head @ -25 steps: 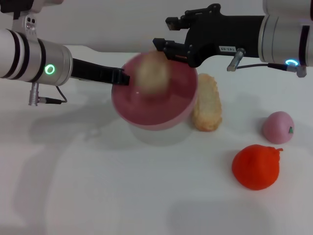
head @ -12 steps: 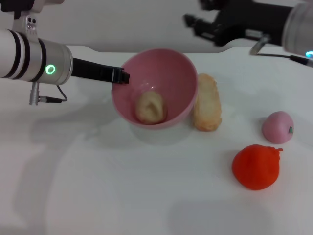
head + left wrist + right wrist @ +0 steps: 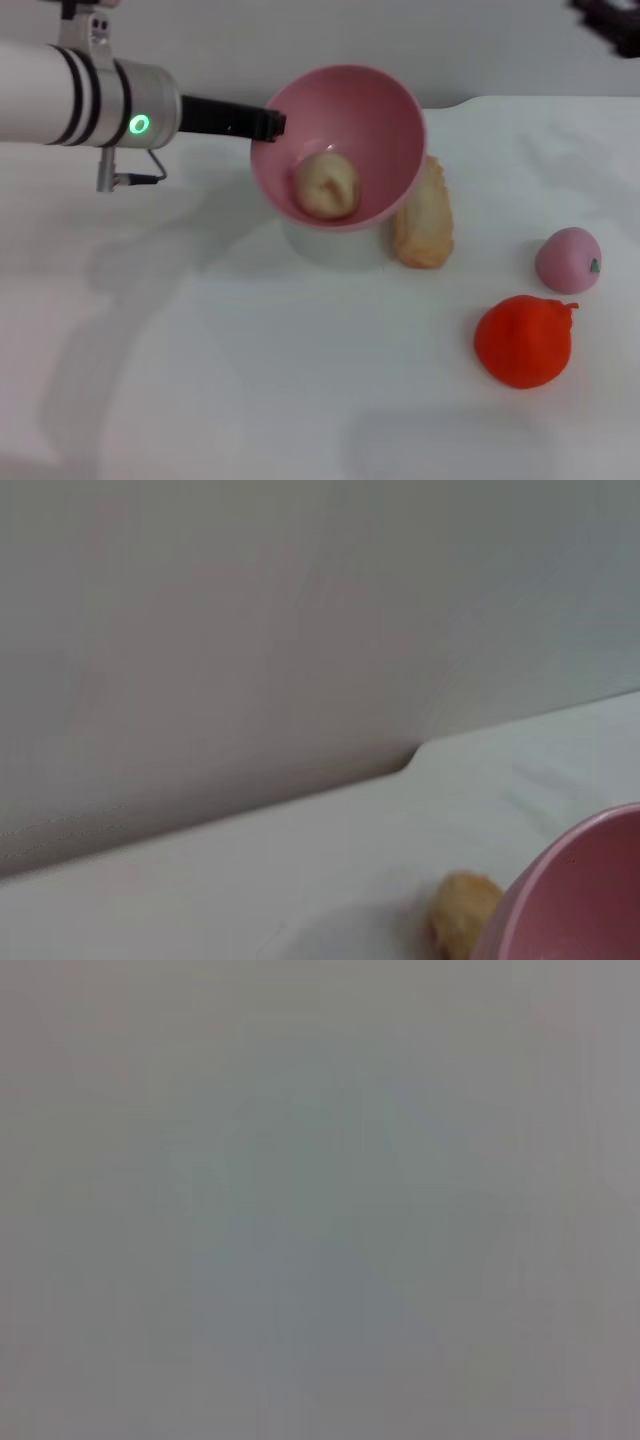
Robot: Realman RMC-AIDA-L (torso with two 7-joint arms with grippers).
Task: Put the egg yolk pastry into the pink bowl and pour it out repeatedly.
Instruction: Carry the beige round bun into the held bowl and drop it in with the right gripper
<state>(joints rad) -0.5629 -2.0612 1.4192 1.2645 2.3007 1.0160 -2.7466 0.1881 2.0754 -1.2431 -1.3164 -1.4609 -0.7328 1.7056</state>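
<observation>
Lifted pink bowl [image 3: 345,140] now overhangs long pastry [image 3: 424,225].

Right wrist view: nothing but a flat grey field, edge to edge. No object, edge or gripper part can be made out in it. Tone is faintly greenish-grey around the middle and slightly warmer grey toward 3 o'clock and 9 o'clock; the change is gradual, with no clear boundary. Cannot tell what surface this is or how far off it lies.
</observation>
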